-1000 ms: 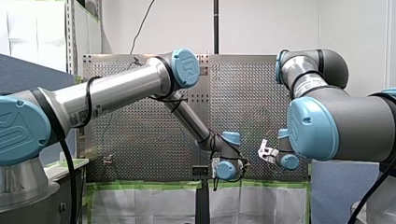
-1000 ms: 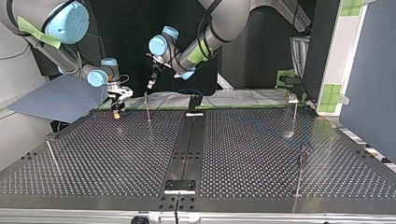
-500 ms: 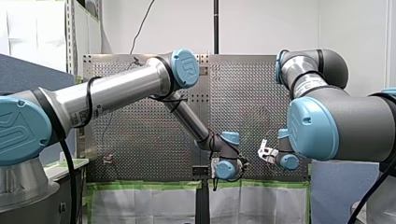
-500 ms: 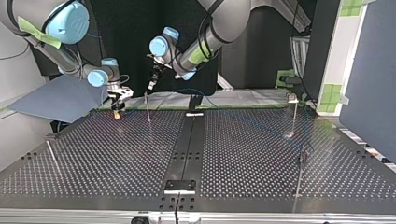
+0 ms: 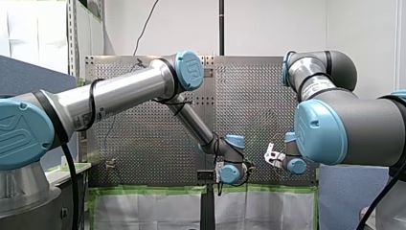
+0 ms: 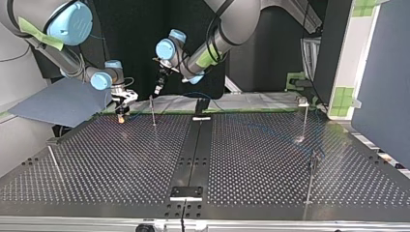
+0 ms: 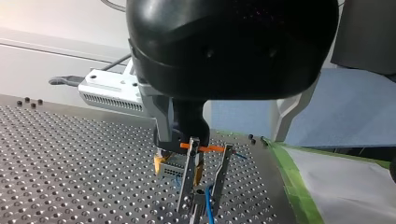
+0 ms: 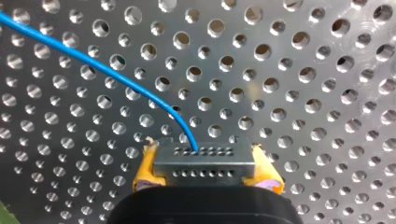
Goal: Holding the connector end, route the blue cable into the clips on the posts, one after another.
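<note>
**Connector pinched in right hand; cable runs at post's clip below open left hand**

Thin blue cable [image 8: 189, 133]: leaves the top face of the small grey metal connector block [image 8: 204, 163], which has rows of tiny holes. It arcs away over the perforated metal bench [image 6: 251, 159]. The block sits low over the bench, near the far edge at the top view's left.

My right hand [image 8: 204, 173]: yellow pads [image 8: 145, 169] pressed on both ends of the block, pinching it.

My left hand [image 7: 201, 203]: two thick grey fingers [image 7: 189, 177] spread wide above a post's clip, with a clear gap between them. The cable passes by the base of the clip, between its slim metal prongs; cannot tell whether they touch it. In the top view this hand hangs higher than the right one, above and just beside a thin upright metal post [image 6: 153, 112]. That post stands between the right hand and the bench's dark centre strip [image 6: 193, 154]. Further posts stand well apart toward that view's right. Their clips are too small to make out.

Past the bench edge, left wrist view: green tape strip [image 7: 289, 186], then a white sheet [image 7: 345, 186].
</note>
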Robot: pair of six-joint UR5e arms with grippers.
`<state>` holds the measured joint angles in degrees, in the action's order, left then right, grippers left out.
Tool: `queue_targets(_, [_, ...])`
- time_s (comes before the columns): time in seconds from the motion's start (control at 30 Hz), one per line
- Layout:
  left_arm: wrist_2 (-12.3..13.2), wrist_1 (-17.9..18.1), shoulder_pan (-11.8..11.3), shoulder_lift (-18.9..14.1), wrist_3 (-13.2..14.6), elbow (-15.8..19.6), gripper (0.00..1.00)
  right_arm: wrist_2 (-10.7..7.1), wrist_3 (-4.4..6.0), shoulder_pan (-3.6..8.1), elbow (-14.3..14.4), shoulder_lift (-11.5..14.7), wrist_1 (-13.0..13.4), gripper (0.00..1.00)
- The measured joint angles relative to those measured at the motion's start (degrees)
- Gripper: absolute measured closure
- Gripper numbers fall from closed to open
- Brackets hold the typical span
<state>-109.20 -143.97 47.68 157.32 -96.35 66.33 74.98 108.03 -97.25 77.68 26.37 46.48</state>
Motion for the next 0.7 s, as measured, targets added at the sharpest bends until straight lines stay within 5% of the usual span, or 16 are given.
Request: queue_targets(0.7, [-1.1, 0.1, -0.1, 0.0, -0.2, 0.0, 0.00, 0.00, 0.00, 0.00, 0.0, 0.0, -0.2, 1.00])
